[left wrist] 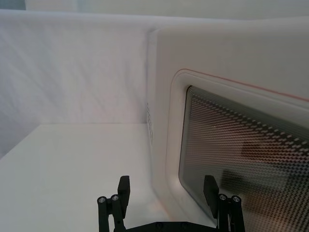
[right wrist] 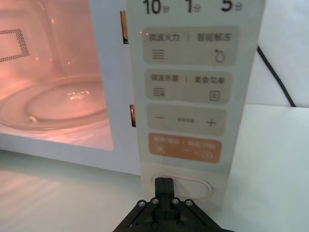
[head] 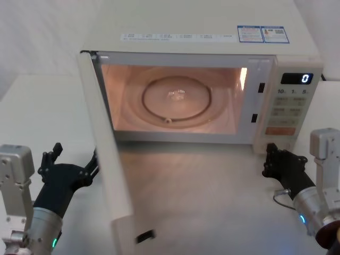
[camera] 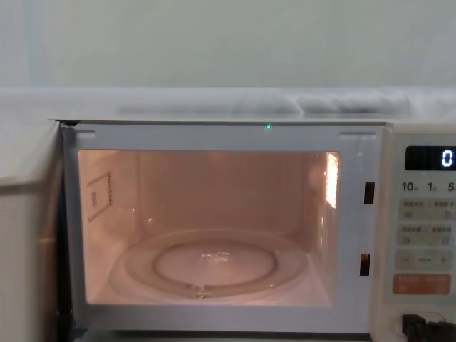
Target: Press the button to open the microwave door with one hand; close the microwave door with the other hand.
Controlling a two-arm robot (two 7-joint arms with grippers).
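The button [right wrist: 183,187], a wide rounded oblong at the foot of the control panel [right wrist: 193,96], sits directly ahead of the right gripper [right wrist: 164,186], whose fingers are pressed together into a single tip at the button face; whether they touch it cannot be told. Above the button: an orange key [right wrist: 185,148], a "–  +" key, and "10", "1", "5" along the top. The display [head: 297,78] reads "0". The microwave door [head: 109,159] stands swung wide open on its left hinge, the lit cavity and glass turntable [head: 177,100] exposed. The left gripper [left wrist: 167,189] is at the door's outer face, fingers spread wide and empty, one finger in front of the dark mesh window [left wrist: 246,154]. Blue-headed labels [head: 263,34] on the oven top are illegible. The white surface [head: 32,111] carries the oven.
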